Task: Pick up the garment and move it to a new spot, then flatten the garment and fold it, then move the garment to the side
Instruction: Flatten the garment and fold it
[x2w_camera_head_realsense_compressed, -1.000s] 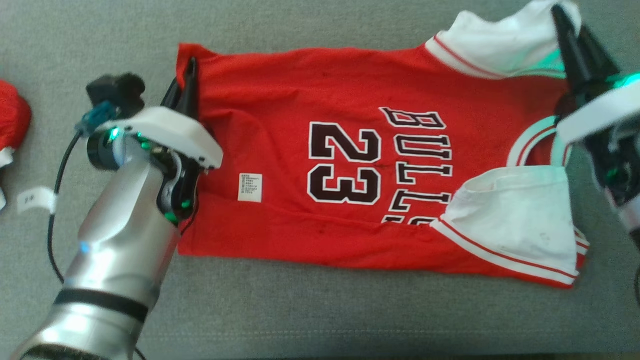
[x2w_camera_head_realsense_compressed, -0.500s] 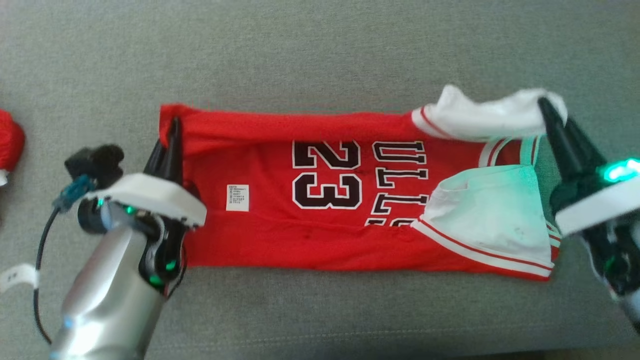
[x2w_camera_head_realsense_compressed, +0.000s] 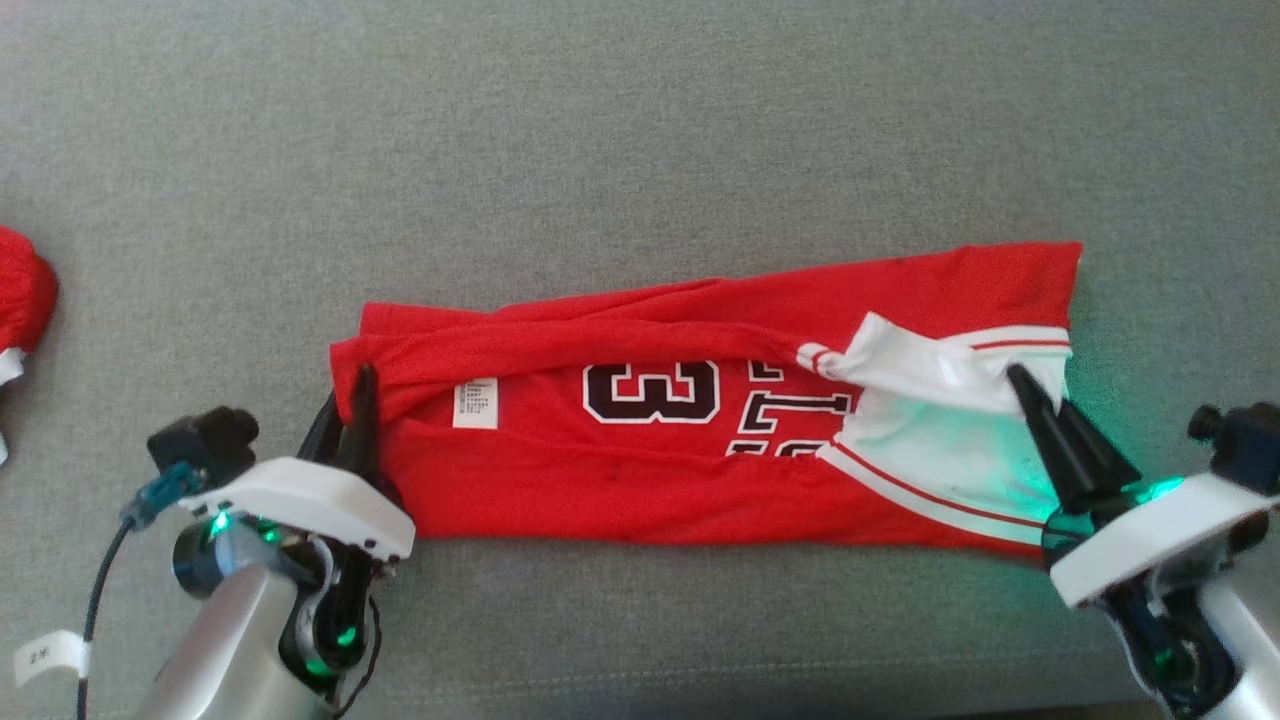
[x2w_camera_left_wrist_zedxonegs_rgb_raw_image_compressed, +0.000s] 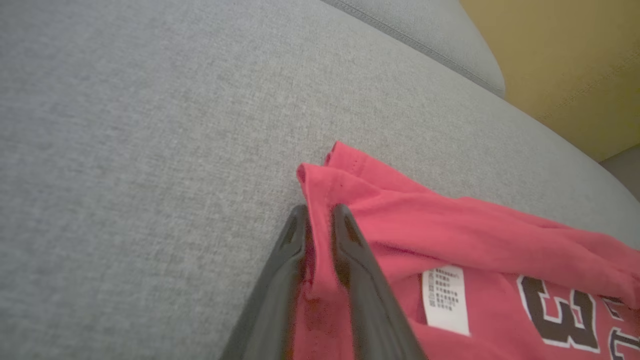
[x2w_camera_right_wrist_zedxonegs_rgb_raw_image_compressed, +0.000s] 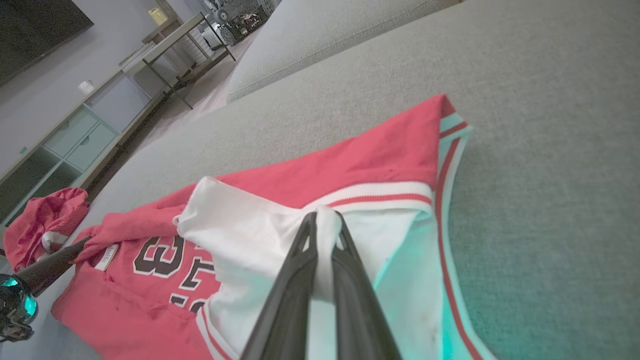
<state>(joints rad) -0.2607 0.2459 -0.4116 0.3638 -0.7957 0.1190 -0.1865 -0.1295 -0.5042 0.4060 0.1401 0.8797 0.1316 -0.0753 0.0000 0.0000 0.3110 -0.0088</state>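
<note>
Red cloth lay in a long, flat band between the two hands. The thin red garment (x2w_camera_head_realsense_compressed: 650, 480) with white striped trim and dark letters reached from the left gripper (x2w_camera_head_realsense_compressed: 352, 395) across to the right gripper (x2w_camera_head_realsense_compressed: 1020, 385). It rested on a soft grey woven cushion (x2w_camera_head_realsense_compressed: 600, 150).

From the head, both hands showed at once, and a green glow fell on the white cloth by the right gripper. The left wrist view came in close. There the dark pointed fingers (x2w_camera_left_wrist_zedxonegs_rgb_raw_image_compressed: 350, 260) of the left gripper stood a tiny bit apart, with a red corner fold pinched between them. A small white oblong label (x2w_camera_left_wrist_zedxonegs_rgb_raw_image_compressed: 445, 300) sat just beside them, and a yellow wall (x2w_camera_left_wrist_zedxonegs_rgb_raw_image_compressed: 575, 60) rose far past the tips. The right wrist view showed its own fingers (x2w_camera_right_wrist_zedxonegs_rgb_raw_image_compressed: 360, 300) squeezed shut on a tuck of smooth white cloth. A crumpled red cloth lump (x2w_camera_right_wrist_zedxonegs_rgb_raw_image_compressed: 45, 225) lay out beyond the other hand.

A second before, the garment lay wider and the whole "23" showed. Now its far half was folded over, so only the "3" and bits of letters peeked out.
</note>
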